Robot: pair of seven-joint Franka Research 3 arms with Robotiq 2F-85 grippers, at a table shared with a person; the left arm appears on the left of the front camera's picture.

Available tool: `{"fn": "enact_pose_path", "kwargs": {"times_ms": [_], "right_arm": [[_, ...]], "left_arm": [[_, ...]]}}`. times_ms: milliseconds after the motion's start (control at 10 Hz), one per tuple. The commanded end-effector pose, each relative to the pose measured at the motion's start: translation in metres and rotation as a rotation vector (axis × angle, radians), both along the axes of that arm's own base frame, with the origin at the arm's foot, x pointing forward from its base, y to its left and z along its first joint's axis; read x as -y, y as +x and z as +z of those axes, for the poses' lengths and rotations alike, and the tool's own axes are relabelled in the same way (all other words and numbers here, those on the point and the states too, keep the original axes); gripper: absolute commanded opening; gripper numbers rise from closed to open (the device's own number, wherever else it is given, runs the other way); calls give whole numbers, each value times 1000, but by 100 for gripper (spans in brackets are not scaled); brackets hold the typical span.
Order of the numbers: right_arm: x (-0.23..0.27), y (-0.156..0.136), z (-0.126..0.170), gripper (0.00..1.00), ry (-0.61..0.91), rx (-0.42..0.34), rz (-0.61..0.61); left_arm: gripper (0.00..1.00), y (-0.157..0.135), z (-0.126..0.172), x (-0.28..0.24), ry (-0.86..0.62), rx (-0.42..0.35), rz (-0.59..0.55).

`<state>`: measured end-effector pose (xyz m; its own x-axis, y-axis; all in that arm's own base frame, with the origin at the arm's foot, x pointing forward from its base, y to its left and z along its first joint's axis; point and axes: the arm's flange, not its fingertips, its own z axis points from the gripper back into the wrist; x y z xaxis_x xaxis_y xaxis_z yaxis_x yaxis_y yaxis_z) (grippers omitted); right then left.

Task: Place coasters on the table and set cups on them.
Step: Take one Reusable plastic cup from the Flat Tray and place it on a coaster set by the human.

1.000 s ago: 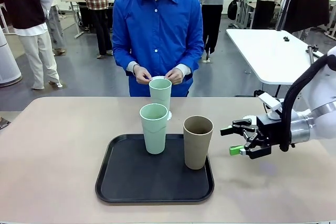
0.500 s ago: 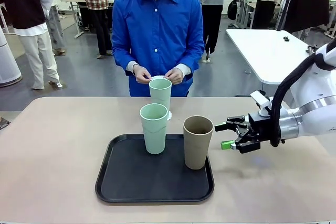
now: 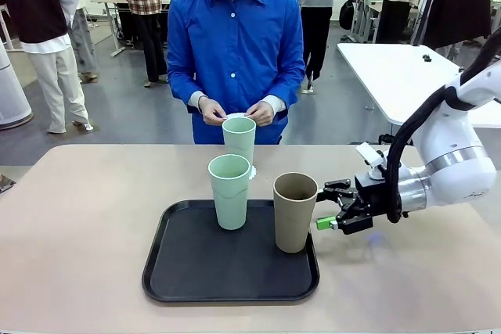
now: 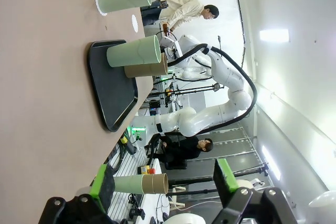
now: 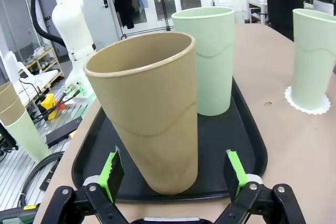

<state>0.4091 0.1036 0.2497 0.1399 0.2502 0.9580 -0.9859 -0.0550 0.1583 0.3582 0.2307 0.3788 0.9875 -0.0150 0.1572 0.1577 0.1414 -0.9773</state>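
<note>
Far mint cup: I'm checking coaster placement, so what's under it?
A white scalloped coaster lies under the far mint cup, on the table. Just its lacy rim shows; the cup's base covers the rest.

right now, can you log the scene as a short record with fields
right gripper: open, beside the brown cup, not gripping it
left gripper: open, empty
brown cup: upright on the black tray
near mint cup: upright on the tray
far mint cup: on a scalloped coaster on the table
person's hands: together beyond the far cup, holding something small and white
</note>
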Motion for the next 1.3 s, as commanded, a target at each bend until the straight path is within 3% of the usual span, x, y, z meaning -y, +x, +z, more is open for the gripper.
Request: {"fn": "enact_pose_path", "kwargs": {"times_ms": [0, 1200], "right_arm": [[-9, 6, -9, 100, 8, 24, -3], [-44, 6, -22, 100, 35, 13, 90]], "left_arm": [[100, 0, 1, -1, 1, 3, 4], [100, 0, 1, -1, 1, 3, 4]]}}
